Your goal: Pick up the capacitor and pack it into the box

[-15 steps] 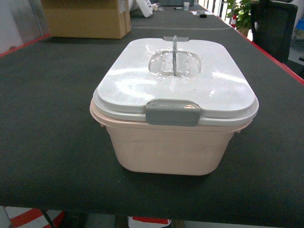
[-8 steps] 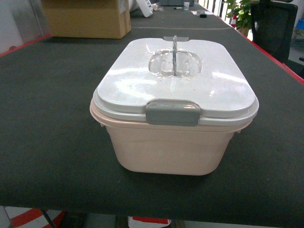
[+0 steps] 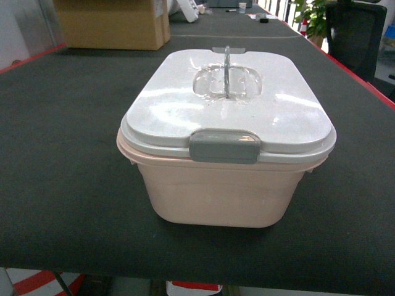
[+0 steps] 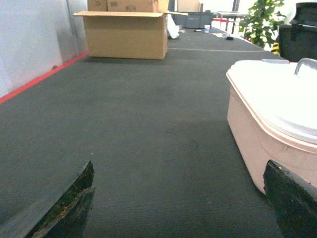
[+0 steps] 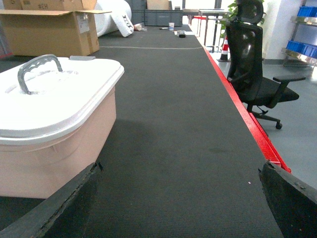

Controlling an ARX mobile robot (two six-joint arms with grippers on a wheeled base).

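Dark table mat (image 3: 62,154), cardboard carton (image 3: 114,24) far left. My left gripper (image 4: 181,198) spread wide, nothing held, box (image 3: 222,185) to its right, lid (image 3: 234,105) clipped on mid-table. Right gripper (image 5: 181,198) wide open, nothing held.

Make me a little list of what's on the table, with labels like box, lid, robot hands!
box: pale pink tub on the dark table, in the middle
lid: white, sitting on the box, grey front clip down
handle: grey, standing up
capacitor: none visible in any view
left pincer: open, low beside the box, holding nothing
right pincer: open, low on the box's other side, holding nothing
behind: cardboard carton, black office chair, green plant
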